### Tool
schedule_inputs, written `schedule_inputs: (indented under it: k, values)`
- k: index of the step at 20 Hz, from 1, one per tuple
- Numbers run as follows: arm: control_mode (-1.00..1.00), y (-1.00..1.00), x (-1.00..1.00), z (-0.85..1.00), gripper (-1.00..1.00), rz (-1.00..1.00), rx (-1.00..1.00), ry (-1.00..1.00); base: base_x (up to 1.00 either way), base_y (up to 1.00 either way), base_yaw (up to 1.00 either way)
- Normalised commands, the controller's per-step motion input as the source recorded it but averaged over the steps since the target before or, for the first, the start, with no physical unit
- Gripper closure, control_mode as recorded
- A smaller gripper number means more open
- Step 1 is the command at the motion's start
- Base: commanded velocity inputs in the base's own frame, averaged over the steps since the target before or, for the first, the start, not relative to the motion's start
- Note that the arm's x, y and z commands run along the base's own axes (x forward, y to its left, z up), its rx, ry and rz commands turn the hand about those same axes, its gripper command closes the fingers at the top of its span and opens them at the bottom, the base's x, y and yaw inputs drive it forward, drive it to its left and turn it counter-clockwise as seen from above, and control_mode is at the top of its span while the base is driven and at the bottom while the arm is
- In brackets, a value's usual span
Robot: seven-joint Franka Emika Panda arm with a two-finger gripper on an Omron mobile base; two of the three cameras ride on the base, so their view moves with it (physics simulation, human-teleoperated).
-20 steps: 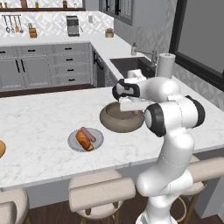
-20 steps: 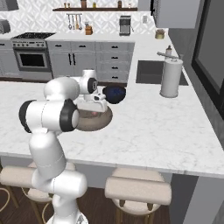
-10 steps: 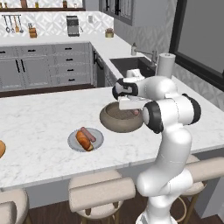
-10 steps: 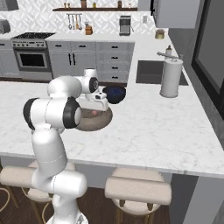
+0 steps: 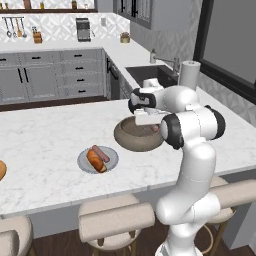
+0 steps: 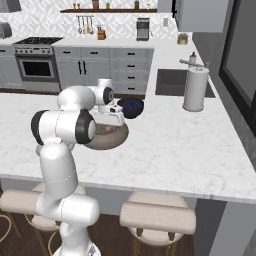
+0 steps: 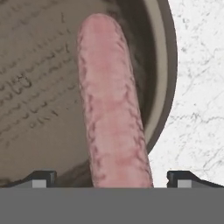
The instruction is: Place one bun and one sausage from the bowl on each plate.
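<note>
The speckled brownish-grey bowl (image 5: 136,139) (image 6: 100,142) stands on the island counter, and my gripper (image 5: 152,127) (image 6: 109,128) reaches down into it. In the hand view a pink sausage (image 7: 111,100) leans up over the bowl's rim. It runs lengthwise between my two fingertips (image 7: 41,177), and the gripper (image 7: 113,179) is open around it without touching. The light grey plate (image 5: 84,163) to the left carries one bun (image 5: 94,160) and one sausage (image 5: 101,153). An orange-tan plate's edge (image 5: 1,170) peeks in at the far left.
A small dark blue bowl (image 6: 131,106) sits just behind the speckled bowl. A paper towel roll (image 6: 196,89) stands beside the sink (image 6: 175,82). Stools (image 5: 117,222) line the island's near edge.
The hand has eased slightly forward and up. Its jaws have stayed wide apart.
</note>
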Motion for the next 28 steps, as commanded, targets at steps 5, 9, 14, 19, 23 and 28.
schedule_inputs:
  k: [5, 9, 14, 19, 23, 28]
  values:
    - [-1.0, 0.0, -0.21, -0.08, 1.0, -0.01, 0.0, 0.03, 0.0, 0.0, 0.0]
    - [-1.0, 0.0, 0.0, -0.02, 1.0, 0.0, 0.0, 0.01, 0.0, 0.0, 0.0]
    - [-1.0, 0.0, 0.0, 0.0, 1.0, 0.0, 0.0, 0.0, 0.0, 0.0, 0.0]
    - [-1.0, 0.07, -0.32, 0.41, 1.0, 0.04, -0.05, -0.14, 0.0, 0.0, 0.0]
    - [-1.0, 0.02, -0.97, 0.9, 1.0, 0.02, 0.0, -0.66, 0.0, 0.0, 0.0]
    - [-1.0, 0.01, -1.0, 0.91, 1.0, 0.04, 0.05, -0.49, 0.0, 0.0, 0.0]
